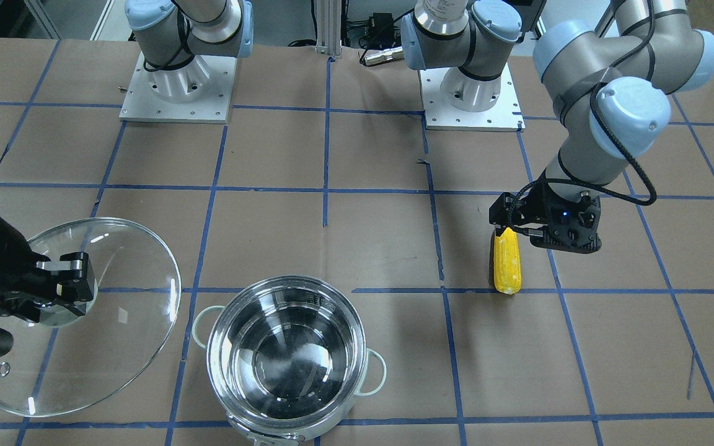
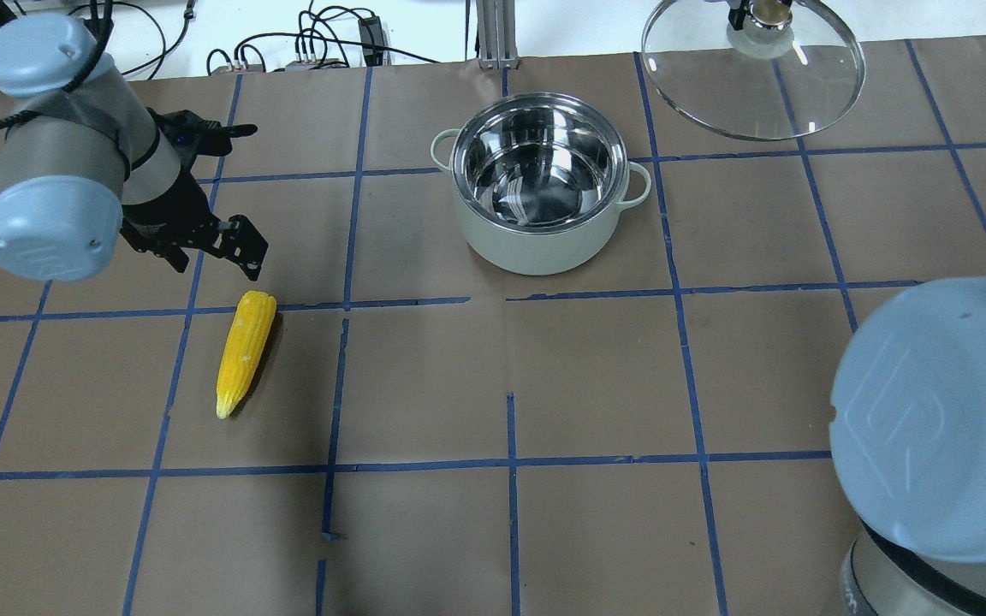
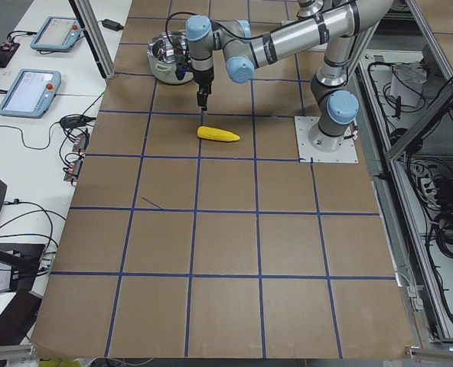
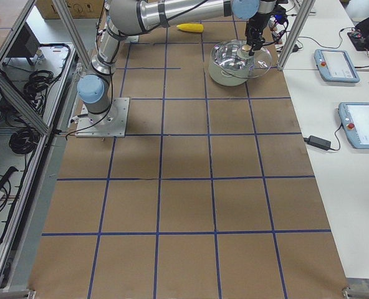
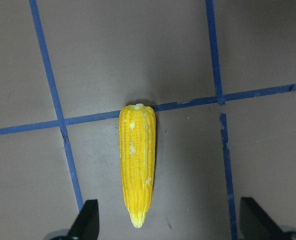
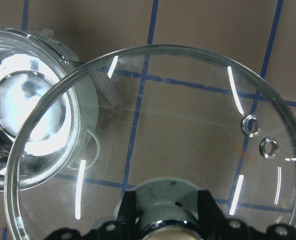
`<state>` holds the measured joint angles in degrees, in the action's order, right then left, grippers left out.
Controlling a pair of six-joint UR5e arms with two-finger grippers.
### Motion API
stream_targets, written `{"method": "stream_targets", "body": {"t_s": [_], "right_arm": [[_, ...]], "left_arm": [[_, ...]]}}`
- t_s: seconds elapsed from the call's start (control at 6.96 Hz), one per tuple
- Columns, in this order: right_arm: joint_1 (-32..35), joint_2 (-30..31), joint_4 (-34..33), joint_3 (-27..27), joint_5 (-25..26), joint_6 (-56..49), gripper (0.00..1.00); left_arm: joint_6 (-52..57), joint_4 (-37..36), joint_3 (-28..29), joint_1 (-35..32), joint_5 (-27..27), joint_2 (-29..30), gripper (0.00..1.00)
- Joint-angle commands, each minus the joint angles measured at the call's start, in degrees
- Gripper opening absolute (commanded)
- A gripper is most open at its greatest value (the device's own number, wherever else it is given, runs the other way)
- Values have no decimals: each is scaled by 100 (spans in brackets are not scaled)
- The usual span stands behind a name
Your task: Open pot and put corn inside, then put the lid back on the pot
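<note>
- Overhead exterior: corn point(image 2: 245, 351) lies flat toward the tabletop's point(image 2: 596, 376) left edge; uncovered pot point(image 2: 536, 244) stands near the far edge.
- Left gripper point(image 5: 170, 222) hovers spread wide above corn.
- Right gripper point(image 6: 165, 212) clamps knob point(image 6: 163, 192) of lid point(image 6: 188, 125), beside pot.

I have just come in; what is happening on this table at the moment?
The right gripper holds the lid by its knob, raised beside the pot, which stands open and empty. The left gripper is open above the corn, which lies on the table, not yet grasped.
</note>
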<state>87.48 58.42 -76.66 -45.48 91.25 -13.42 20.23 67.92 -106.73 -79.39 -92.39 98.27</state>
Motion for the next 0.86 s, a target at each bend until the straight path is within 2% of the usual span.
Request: {"method": "stream_targets", "body": {"t_s": [0.0, 0.29, 0.57, 0.72], "right_arm": [[-3, -32, -7, -4, -28, 32, 8], [6, -41, 11, -13, -37, 33, 8], [32, -33, 28, -13, -28, 41, 8], [32, -24, 20, -13, -28, 76, 8]], "left_arm": [[593, -838, -653, 352, 10, 340, 100], [527, -1612, -928, 380, 71, 779, 100], [483, -1642, -937, 380, 291, 1026, 98], [447, -1651, -929, 380, 283, 1132, 87]]}}
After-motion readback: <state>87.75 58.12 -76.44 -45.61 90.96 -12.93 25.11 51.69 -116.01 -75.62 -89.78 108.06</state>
